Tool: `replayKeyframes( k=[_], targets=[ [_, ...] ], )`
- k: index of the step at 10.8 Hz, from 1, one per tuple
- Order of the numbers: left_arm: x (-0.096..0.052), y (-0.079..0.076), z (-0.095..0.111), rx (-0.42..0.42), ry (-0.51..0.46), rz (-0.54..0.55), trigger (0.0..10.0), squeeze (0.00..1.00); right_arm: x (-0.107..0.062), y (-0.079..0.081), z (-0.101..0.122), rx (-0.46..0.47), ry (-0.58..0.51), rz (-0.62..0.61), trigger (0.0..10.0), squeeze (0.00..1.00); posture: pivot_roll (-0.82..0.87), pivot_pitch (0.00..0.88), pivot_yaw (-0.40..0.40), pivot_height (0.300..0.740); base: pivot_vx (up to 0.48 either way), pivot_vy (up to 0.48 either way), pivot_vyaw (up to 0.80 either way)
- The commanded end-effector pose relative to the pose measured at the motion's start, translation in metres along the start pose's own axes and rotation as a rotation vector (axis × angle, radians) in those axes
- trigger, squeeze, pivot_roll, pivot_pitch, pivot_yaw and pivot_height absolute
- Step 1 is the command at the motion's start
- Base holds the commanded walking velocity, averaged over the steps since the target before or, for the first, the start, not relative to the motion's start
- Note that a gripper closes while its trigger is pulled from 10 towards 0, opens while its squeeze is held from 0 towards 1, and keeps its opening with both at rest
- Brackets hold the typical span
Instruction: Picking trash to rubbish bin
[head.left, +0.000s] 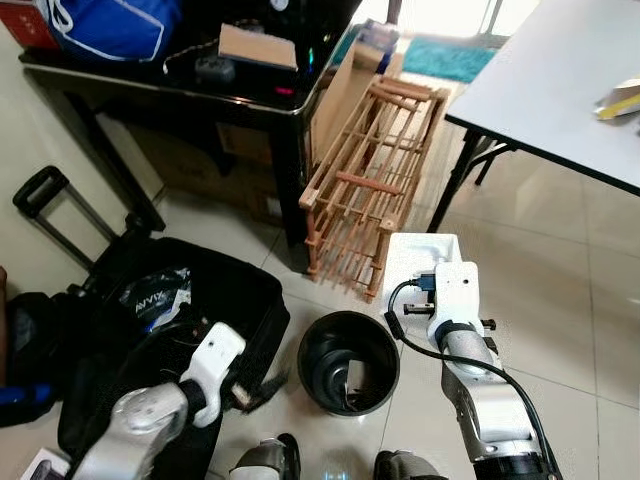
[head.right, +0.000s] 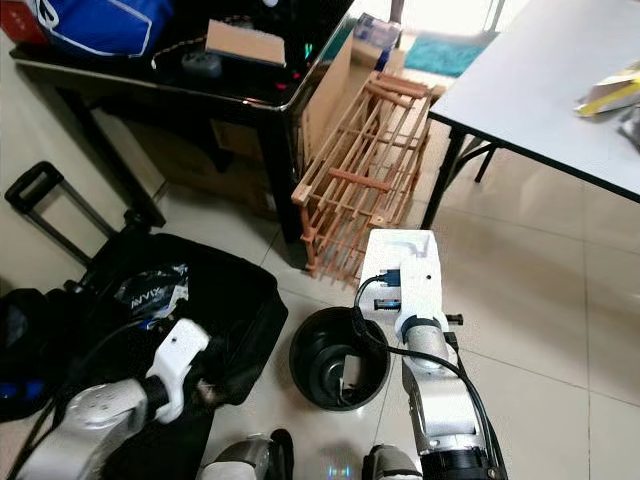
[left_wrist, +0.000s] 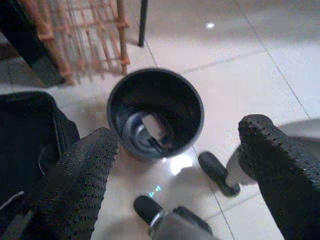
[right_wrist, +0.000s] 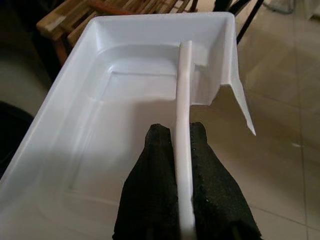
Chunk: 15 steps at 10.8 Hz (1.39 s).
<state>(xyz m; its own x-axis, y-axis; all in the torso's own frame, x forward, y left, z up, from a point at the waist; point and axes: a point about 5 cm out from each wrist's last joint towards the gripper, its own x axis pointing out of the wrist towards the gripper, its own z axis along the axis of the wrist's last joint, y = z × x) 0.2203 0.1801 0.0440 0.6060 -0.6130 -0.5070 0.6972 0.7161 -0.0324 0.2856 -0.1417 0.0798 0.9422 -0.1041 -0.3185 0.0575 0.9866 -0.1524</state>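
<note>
Here the right gripper (right_wrist: 183, 150) is clamped on a white plastic tray (right_wrist: 125, 100): its two black fingers (right_wrist: 150, 165) pinch a thin outer side wall of the tray between them, and the tray extends forward from the fingertips, open side up. In the head views the tray (head.left: 422, 252) sticks out past the right wrist, held above the tiled floor (head.left: 560, 300) just in front of the wooden rack (head.left: 370, 180) and just to the right of the black rubbish bin (head.left: 348, 362). One corner of the tray's rim looks torn and bent outward.

The bin stands upright on the floor between the two arms, and something pale lies at its bottom (left_wrist: 154, 127). The left gripper (left_wrist: 175, 150) hangs to the left of the bin with its fingers spread wide apart and nothing between them, the bin's mouth framed between the two textured pads (left_wrist: 85, 170).

An open black suitcase (head.left: 230, 290) lies on the floor to the left of the bin, touching or nearly touching it. A dark packet (head.left: 155, 298) inside it bears white lettering, too tilted and small to read with certainty. No other writing is legible.
</note>
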Motion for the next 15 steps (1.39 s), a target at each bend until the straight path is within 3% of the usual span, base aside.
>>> replayKeyframes(
  k=[1, 4, 9, 13, 15],
  targets=[
    [-0.006, -0.006, -0.01, -0.004, 0.045, -0.054, 10.0, 0.0, 0.001, 0.004, -0.003, 0.0, 0.022, 0.022, 10.0, 0.0, 0.13, 0.285, 0.059, 0.74, 0.0, 0.0, 0.0],
    [-0.019, -0.002, -0.024, 0.017, 0.109, -0.079, 10.0, 0.0, 0.005, 0.007, -0.008, -0.01, 0.049, 0.051, 10.0, 0.0, 0.15, 0.302, 0.058, 0.74, 0.0, 0.0, 0.0],
    [-0.036, -0.011, -0.014, 0.017, 0.109, -0.125, 10.0, 0.0, 0.009, 0.009, -0.01, -0.021, 0.063, 0.067, 10.0, 0.0, 0.17, 0.313, 0.052, 0.74, 0.0, 0.0, 0.0],
    [-0.031, -0.01, -0.001, -0.051, 0.027, -0.068, 10.0, 0.0, 0.013, 0.006, -0.013, -0.032, 0.067, 0.064, 10.0, 0.0, 0.16, 0.312, 0.047, 0.74, 0.0, 0.0, 0.0],
    [-0.029, -0.018, -0.005, -0.042, 0.031, -0.045, 10.0, 0.0, 0.016, 0.003, -0.014, -0.038, 0.07, 0.055, 10.0, 0.0, 0.16, 0.312, 0.043, 0.74, 0.0, 0.0, 0.0]
  ],
)
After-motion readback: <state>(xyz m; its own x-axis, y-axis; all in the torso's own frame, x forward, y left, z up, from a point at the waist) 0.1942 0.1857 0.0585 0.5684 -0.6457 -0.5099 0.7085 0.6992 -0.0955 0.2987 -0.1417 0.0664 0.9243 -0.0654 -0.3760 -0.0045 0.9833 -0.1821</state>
